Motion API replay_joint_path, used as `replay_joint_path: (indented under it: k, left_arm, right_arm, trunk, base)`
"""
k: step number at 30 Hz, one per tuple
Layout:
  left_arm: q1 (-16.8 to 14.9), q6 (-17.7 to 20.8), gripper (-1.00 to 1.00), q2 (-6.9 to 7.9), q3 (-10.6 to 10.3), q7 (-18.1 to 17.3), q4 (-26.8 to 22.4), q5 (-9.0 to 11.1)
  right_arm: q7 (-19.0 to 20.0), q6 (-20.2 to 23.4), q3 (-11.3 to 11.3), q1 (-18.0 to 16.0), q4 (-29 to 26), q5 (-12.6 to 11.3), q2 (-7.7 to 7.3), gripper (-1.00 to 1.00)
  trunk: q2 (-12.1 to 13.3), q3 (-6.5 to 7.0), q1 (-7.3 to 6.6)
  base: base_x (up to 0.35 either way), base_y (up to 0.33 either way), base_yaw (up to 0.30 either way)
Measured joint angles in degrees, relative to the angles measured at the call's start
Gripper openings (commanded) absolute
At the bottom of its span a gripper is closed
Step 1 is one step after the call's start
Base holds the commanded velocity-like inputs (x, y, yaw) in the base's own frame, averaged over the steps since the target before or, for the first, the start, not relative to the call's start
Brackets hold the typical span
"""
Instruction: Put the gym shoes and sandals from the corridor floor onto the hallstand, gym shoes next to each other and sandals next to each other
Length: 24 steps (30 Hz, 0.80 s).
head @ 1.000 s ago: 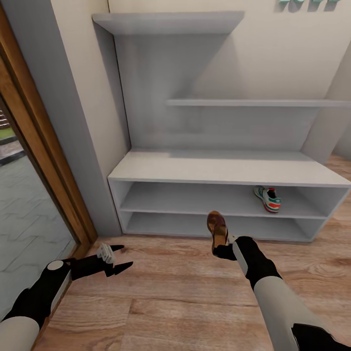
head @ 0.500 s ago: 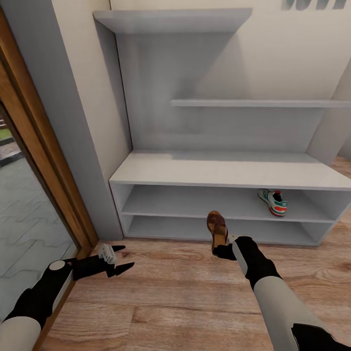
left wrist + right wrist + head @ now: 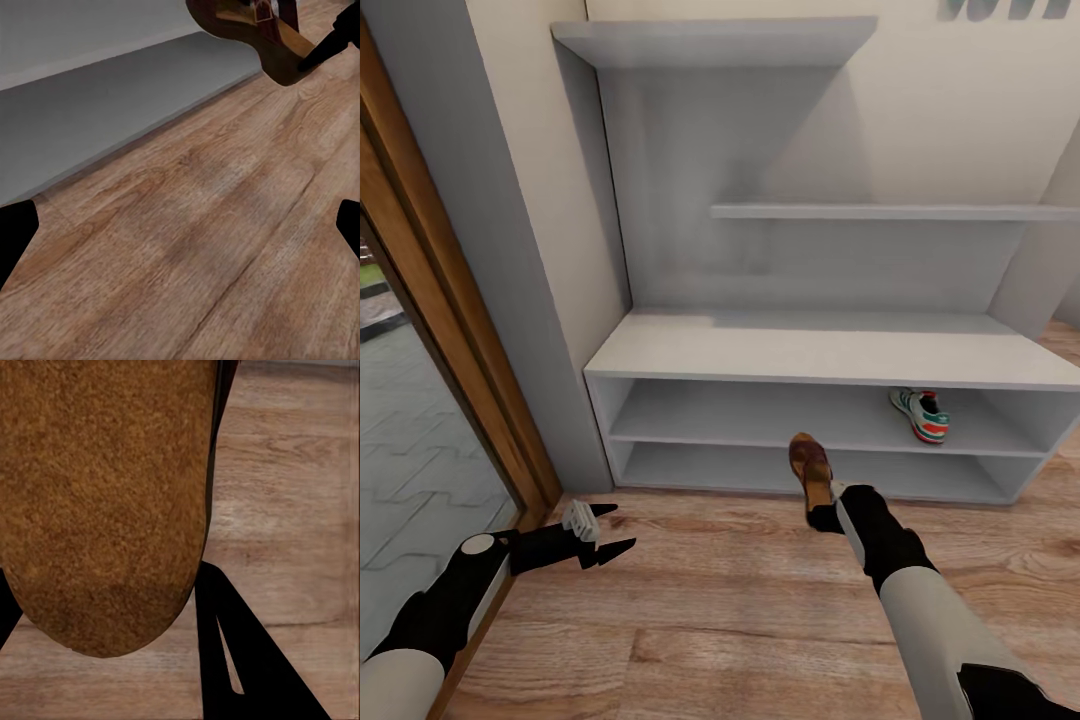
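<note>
Head view, left side: wood door frame [image 3: 445, 330] with grey paving beyond it. Left gripper [image 3: 610, 527] low over the corridor floor [image 3: 740, 620], near the foot of the frame, fingers spread wide with nothing between them. Left wrist view agrees: two dark fingertips [image 3: 15, 236] far apart at the picture's edges, bare planks between, the grey base of the hallstand [image 3: 112, 112] beyond, and the sandal [image 3: 255, 34] hanging in the air with a dark finger against its sole.

Centre: white hallstand [image 3: 820, 350] against the wall. Staggered wall shelves above, wide bench top, two long low shelf openings below. Bench top bare. Teal letters [image 3: 1010, 8] cut off at the top edge of the picture.

Centre, low: right gripper [image 3: 822, 512] closed on the heel end of one reddish-brown sandal [image 3: 811, 470], held toe-up and off the floor, just in front of the lower shelf edge, not yet on the rack. Right wrist view: tan cork-like sole [image 3: 105, 502] very close to the lens, one black finger [image 3: 247, 660] beside it, floor planks behind; the grip contact itself is partly hidden, so probably pinched at the heel edge.

Right: one gym shoe [image 3: 920, 414], white with green stripes and red-orange heel, lying in the upper of the two low openings, toward its right end, heel pointing out at the camera
</note>
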Motion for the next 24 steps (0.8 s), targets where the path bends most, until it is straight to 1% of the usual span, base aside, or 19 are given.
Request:
replay_joint_path:
  k: [1,2,5,11,15,17,18,19,21,24]
  left_arm:
    - [0.0,0.0,1.00,0.00,0.0,0.0,0.0,0.0]
    - [0.0,0.0,1.00,0.00,0.0,0.0,0.0,0.0]
    - [0.0,0.0,1.00,0.00,0.0,0.0,0.0,0.0]
    - [0.0,0.0,1.00,0.00,0.0,0.0,0.0,0.0]
    - [0.0,0.0,1.00,-0.01,0.0,0.0,0.0,-0.4]
    - [0.0,0.0,1.00,-0.28,-0.4,0.0,0.0,-0.6]
    - [0.0,0.0,1.00,-1.16,-1.9,-0.1,0.0,-0.7]
    - [0.0,0.0,1.00,-1.76,-2.9,-0.2,0.0,-0.8]
    - [0.0,0.1,1.00,-2.98,-5.8,-0.2,0.0,-0.9]
    - [0.0,0.1,1.00,-3.75,-10.8,-0.3,0.1,-0.8]
  right_arm:
    - [0.0,0.0,0.0,0.0,0.0,0.5,0.00,-1.00]
    - [0.0,0.0,0.0,0.0,0.0,2.7,0.00,-1.00]
    - [0.0,0.0,0.1,0.0,0.0,3.2,0.01,-1.00]
    - [0.1,0.0,1.4,0.0,-0.1,3.4,0.01,-1.00]
    - [0.1,0.0,1.7,0.0,-0.1,3.4,0.01,-1.00]
    - [0.1,0.0,1.8,0.0,-0.1,3.4,0.01,-1.00]
    - [0.1,0.0,1.8,0.0,-0.1,3.4,0.01,-1.00]
    - [0.1,0.0,1.8,0.0,-0.1,3.4,0.01,-1.00]
    - [0.1,0.0,1.9,0.0,-0.1,3.4,0.01,-1.00]
    - [0.1,0.0,1.8,0.0,-0.1,3.4,0.01,-1.00]
  trunk:
    - [0.0,0.00,0.00]
    - [0.0,0.00,0.00]
    - [0.0,0.00,0.00]
    - [0.0,0.00,0.00]
    - [0.0,0.00,0.00]
    - [0.0,0.00,-0.01]
    - [0.0,0.00,-0.01]
    - [0.0,0.00,-0.01]
    - [0.0,0.00,-0.01]
    - [0.0,0.00,0.00]
  base:
    - [0.000,0.000,0.000]
    - [0.000,0.000,0.000]
    - [0.000,0.000,0.000]
    - [0.000,0.000,0.000]
    - [0.022,0.000,0.000]
    - [0.077,0.000,0.000]
    - [0.088,0.000,0.000]
    - [0.086,0.000,0.000]
    - [0.055,0.000,0.000]
    - [0.019,0.000,0.000]
